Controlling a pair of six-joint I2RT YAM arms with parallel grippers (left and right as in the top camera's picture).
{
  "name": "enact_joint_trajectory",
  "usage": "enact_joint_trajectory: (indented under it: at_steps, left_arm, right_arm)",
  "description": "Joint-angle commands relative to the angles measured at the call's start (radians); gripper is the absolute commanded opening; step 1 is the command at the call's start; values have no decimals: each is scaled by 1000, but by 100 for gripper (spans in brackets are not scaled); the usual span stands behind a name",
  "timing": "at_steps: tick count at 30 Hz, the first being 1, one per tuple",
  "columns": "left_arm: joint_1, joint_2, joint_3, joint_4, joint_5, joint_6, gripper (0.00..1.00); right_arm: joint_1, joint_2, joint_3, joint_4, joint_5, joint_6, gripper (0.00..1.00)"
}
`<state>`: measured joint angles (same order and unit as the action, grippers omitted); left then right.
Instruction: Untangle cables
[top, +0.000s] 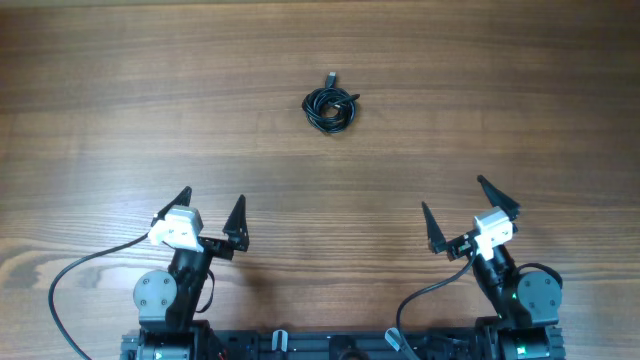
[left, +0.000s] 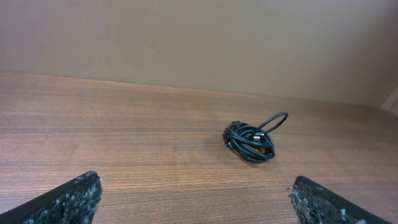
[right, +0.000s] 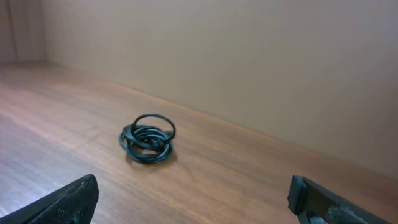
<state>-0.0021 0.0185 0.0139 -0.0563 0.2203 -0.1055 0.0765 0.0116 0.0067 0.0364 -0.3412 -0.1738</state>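
The cables (top: 331, 108) are lying as a tight black coil on the wooden worktop (top: 520, 90), toward twelve o'clock in the overhead view, with one plug end (top: 331, 76) poking out at the coil's twelve o'clock. The left claw (top: 213, 195) is sitting at seven o'clock and the right claw (top: 452, 192) at five o'clock. Both are gaping wide, holding nothing, well apart from the coil.

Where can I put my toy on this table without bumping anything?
Lots of bare table: either side of the cables, and the wide strip between them and the open left gripper and right gripper. It is crowded only at the near edge, around the arm bases.
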Motion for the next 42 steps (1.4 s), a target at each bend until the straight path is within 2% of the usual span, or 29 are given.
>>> enact_joint_trajectory:
  at_steps: [1,3,16,21,26,29,31,32,34,35,38,40,42]
  left_arm:
    - [6,-8,-8,0,-16,23,100]
    - [6,-8,-8,-1,-16,23,100]
    - [6,20,3,0,-8,20,100]
    - [6,74,121,0,-17,20,100]
    - [6,212,274,-58,-15,19,100]
    - [6,373,435,-129,21,19,100]
    - [6,541,586,-181,72,18,100]
    - [6,615,652,-201,86,-18,100]
    - [6,772,800,-243,87,-171,100]
    - [6,886,908,-269,131,-206,100]
    - [6,1081,1101,-317,233,-245,100]
    - [4,1230,1268,-417,293,-246,100]
    - [4,1375,1450,-557,292,-238,100]
  right_arm:
    - [-5,-4,9,-8,-41,71,100]
    - [-5,10,22,-23,-46,102,100]
    - [-5,167,93,0,-72,68,100]
    - [-5,417,296,6,-99,-38,100]
    - [-5,667,530,-60,-205,-37,100]
    - [-5,794,678,-142,-277,-36,100]
    - [-5,884,799,-245,-290,-35,100]
    - [-5,925,862,-309,-290,-36,100]
    - [-5,996,978,-422,-290,-37,100]
    - [-5,1048,1059,-488,-304,-37,100]
    - [-5,1133,1195,-610,-382,-36,100]
    - [-5,1181,1285,-728,-385,-37,100]
    - [-5,1218,1357,-831,-370,-48,100]
